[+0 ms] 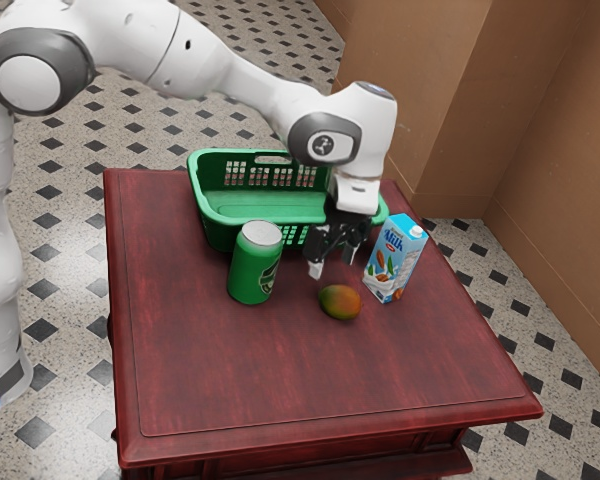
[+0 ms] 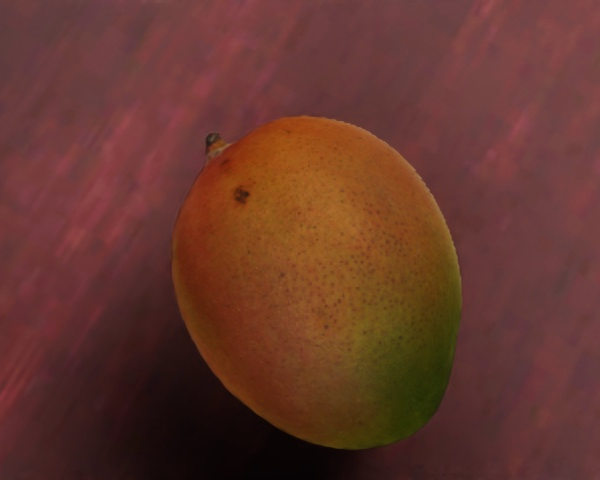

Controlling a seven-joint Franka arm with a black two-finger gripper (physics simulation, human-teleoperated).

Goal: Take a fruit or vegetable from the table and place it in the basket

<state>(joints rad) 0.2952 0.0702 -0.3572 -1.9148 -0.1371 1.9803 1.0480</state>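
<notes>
Stretching behind the gripper [image 1: 335,262] and out toward the exterior view's left was one green basket [image 1: 202,205], its near wall partly hidden by one green can [image 1: 252,268]. That can stood near the gripper, its dark label turned partly away and unreadable. The gripper's two fingers stood wide apart. Just below them, one mango [image 1: 340,302] lay on the single red table [image 1: 230,370], whose lower part was cut off. Beside the gripper, toward the exterior view's right, one carton [image 1: 393,262] read "Milk"; its smaller print was hard to make out.
</notes>
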